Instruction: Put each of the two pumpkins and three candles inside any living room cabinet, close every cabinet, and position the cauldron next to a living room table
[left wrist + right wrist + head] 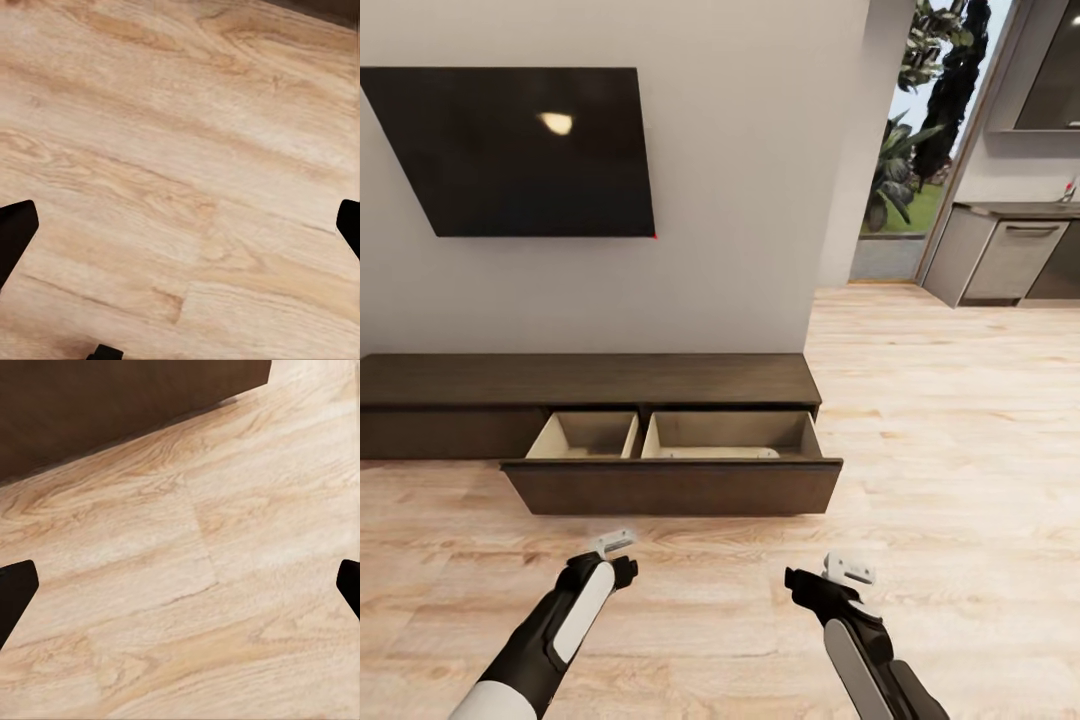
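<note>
Both arms low, pointing fwd over floor (960, 420); left gripper (615, 545) & right gripper (847, 572) spread wide, empty. Cabinet (590, 380), drawer (675, 487) pulled out, just ahead of both.

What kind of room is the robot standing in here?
Most likely a living room opening onto a kitchen: a wall-mounted TV above a long low cabinet with its drawer pulled open, wooden floor, kitchen units beyond.

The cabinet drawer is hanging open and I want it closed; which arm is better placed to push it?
Probably the right: the right gripper sits below the drawer front of the cabinet, which shows close in its wrist view. The left gripper faces bare floor.
</note>
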You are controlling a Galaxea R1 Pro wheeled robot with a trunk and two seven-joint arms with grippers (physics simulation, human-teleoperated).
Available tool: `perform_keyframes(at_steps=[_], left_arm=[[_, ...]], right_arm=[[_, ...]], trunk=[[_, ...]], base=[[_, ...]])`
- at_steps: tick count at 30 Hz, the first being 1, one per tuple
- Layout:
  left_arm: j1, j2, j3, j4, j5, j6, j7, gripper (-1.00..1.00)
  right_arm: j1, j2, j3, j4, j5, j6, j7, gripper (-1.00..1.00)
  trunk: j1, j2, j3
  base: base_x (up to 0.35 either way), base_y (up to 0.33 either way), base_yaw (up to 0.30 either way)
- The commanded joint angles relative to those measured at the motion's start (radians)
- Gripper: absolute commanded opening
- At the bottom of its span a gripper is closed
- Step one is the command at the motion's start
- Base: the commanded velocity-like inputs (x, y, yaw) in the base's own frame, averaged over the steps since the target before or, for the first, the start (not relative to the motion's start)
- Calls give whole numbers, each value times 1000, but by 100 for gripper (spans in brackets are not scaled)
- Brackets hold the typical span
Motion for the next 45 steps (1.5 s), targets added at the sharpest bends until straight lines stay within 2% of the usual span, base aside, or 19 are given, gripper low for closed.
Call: perform_keyframes(at_steps=[1, 3, 4, 7, 8, 10, 13, 15, 17, 20, 23, 28, 34, 37, 40, 45], left_arm=[[-1, 1, -33, 13, 9, -34, 10, 100], [-1, 0, -92, 41, 8, -104, 10, 100], [-1, 0, -106, 48, 8, -121, 10, 100], [-1, -1, -168, 90, 9, -205, 10, 100], [-1, -1, -175, 98, 9, -217, 10, 100], [-1, -2, -196, 129, 9, -262, 9, 100], [-1, -2, -216, 151, 9, -307, 8, 100], [-1, -3, -224, 156, 9, -332, 8, 100], [-1, -4, -238, 171, 10, -385, 7, 100], [-1, -4, -260, 221, 11, -470, 4, 100], [0, -5, -306, 303, 10, -583, -28, 100], [0, -2, -356, 373, 11, -706, -59, 100], [-2, -3, -379, 387, 8, -734, -64, 100], [-2, -4, -412, 384, 5, -737, -65, 100], [-2, -2, -463, 372, 4, -738, -68, 100], [-7, 1, -480, 367, 2, -737, -80, 100]], right_arm=[[-1, 0, 3, 17, -5, -17, -9, 100], [-1, 0, 7, 60, -2, -68, -8, 100], [-1, 0, 8, 71, -1, -82, -8, 100], [-1, 0, 12, 115, 0, -190, -7, 100], [-1, 0, 12, 121, 0, -213, -6, 100], [-1, 0, 23, 139, 3, -312, 1, 100], [-1, -1, 97, 165, 40, -415, 19, 100], [-1, 2, 136, 191, 62, -438, 23, 100], [-1, 3, 167, 261, 91, -462, 27, 100], [-1, 3, 192, 350, 134, -512, 29, 100], [-1, 3, 227, 413, 188, -606, 30, 100], [-1, 3, 244, 446, 203, -718, 35, 100], [-1, 3, 243, 456, 202, -745, 52, 100], [-1, 2, 243, 458, 201, -761, 54, 100], [-1, 3, 243, 462, 200, -785, 55, 100], [-1, 5, 242, 470, 207, -788, 63, 100]], trunk=[[4, -8, -4], [12, -22, -10], [15, -29, -14], [27, -50, -23], [31, -57, -26], [38, -71, -32], [50, -92, -42], [58, -106, -48], [65, -120, -54], [77, -141, -64], [88, -162, -73], [107, -197, -89], [130, -239, -108], [142, -260, -117], [153, -281, -126], [173, -316, -142]], base=[[0, 0, 0], [0, 0, 0], [0, 0, 0], [0, 0, 0], [0, 0, 0], [0, 0, 0], [0, 0, 0], [0, 0, 0], [0, 0, 0], [0, 0, 0], [0, 0, 0], [0, 0, 0], [0, 0, 0], [0, 0, 0], [0, 0, 0], [0, 0, 0]])
